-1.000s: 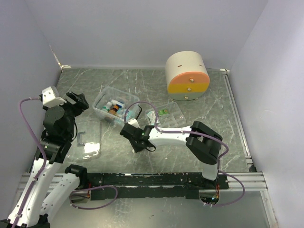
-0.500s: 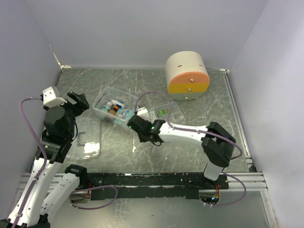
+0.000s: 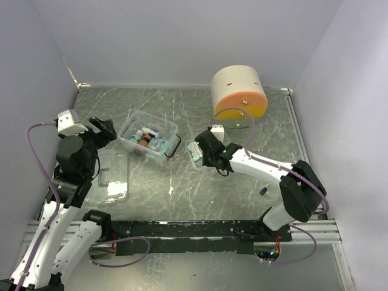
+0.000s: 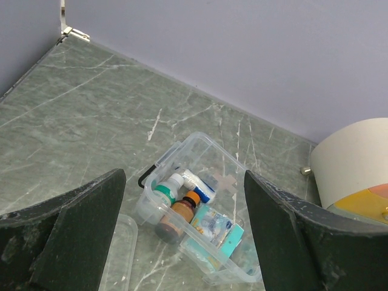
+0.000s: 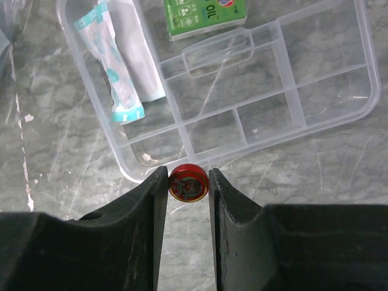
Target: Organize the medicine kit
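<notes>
**Current step.** I judge this to be transfer of one item into the organiser.

1. My right claw is closed to a narrow gap. It grips a small red-brown glass bottle across its diameter, one finger on each side.
2. The bottle is just outside the near rim of the clear plastic divided tray, at 6 o'clock of that rim in the wrist view. I cannot tell whether the bottle is clear of the grey marbled table or resting on it.
3. Tray contents:
   - A green carton lies at 12 o'clock.
   - A white-and-teal sachet lies at 10 o'clock, in the long compartment.
   - The small compartments nearest the bottle appear unoccupied.
4. My left claw is spread wide and holds nothing. It is positioned at 9 o'clock of the clear plastic open bin, which contains bottles and packets. In the overhead view the tray lies at 3 o'clock of this bin.

**Next move (judgement).**

1. Advance the bottle toward 12 o'clock until it has passed the tray rim.
2. Centre the bottle over one of the unoccupied small compartments.
3. Lower the bottle and release it.

The bottle must clear the rim and the divider walls during this move. Contact with either could push the light tray along the table.
</notes>
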Controlling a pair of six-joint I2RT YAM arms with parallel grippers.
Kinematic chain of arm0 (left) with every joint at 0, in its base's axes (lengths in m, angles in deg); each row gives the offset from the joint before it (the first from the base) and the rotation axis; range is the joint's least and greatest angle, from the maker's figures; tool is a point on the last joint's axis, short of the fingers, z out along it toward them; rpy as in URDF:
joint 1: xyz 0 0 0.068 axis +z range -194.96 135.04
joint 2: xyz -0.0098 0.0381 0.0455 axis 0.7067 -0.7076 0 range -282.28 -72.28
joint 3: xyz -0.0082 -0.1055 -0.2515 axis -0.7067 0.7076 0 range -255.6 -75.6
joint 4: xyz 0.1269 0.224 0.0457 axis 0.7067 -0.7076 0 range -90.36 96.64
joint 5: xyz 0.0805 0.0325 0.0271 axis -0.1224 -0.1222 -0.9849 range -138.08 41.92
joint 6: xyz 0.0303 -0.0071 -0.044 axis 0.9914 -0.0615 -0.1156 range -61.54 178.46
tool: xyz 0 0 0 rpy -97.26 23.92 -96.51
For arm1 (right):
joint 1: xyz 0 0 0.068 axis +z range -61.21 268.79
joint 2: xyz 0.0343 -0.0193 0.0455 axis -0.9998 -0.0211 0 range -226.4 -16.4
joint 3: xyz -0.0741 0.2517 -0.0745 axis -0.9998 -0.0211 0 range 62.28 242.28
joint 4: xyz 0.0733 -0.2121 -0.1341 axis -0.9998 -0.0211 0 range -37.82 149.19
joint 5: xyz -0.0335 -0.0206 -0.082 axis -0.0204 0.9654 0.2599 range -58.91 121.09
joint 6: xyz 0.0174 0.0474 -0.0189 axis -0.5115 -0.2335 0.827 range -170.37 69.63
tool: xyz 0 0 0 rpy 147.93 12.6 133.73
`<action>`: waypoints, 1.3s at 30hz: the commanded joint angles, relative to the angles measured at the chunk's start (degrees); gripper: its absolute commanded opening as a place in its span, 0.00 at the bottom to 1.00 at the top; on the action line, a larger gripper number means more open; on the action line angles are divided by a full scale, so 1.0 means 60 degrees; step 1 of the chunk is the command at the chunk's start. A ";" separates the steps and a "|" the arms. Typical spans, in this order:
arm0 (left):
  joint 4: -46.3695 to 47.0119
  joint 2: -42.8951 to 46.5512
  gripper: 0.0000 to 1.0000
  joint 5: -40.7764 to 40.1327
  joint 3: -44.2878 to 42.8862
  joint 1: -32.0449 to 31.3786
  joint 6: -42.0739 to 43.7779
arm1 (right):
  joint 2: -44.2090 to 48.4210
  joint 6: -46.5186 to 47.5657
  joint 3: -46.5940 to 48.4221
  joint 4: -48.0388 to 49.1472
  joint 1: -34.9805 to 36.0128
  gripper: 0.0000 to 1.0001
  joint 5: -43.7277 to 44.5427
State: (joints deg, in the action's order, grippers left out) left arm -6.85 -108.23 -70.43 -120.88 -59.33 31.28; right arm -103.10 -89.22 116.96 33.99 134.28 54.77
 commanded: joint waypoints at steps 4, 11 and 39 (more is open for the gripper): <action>0.0402 0.0074 0.90 0.0266 0.0061 0.0110 0.0179 | -0.0103 0.0059 -0.0216 0.0628 -0.0642 0.31 -0.0539; 0.0420 0.0087 0.90 0.0295 0.0063 0.0111 0.0190 | -0.0490 0.0447 -0.0079 0.0852 -0.1033 0.31 -0.0643; 0.0463 0.0043 0.90 0.0355 0.0083 0.0125 0.0204 | -0.1197 0.0948 0.0125 0.0988 -0.1342 0.46 -0.1085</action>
State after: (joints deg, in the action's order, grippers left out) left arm -6.48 -108.18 -69.36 -120.86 -59.29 31.65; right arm -111.14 -84.26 116.67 41.73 126.63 48.10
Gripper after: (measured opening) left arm 0.904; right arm 0.424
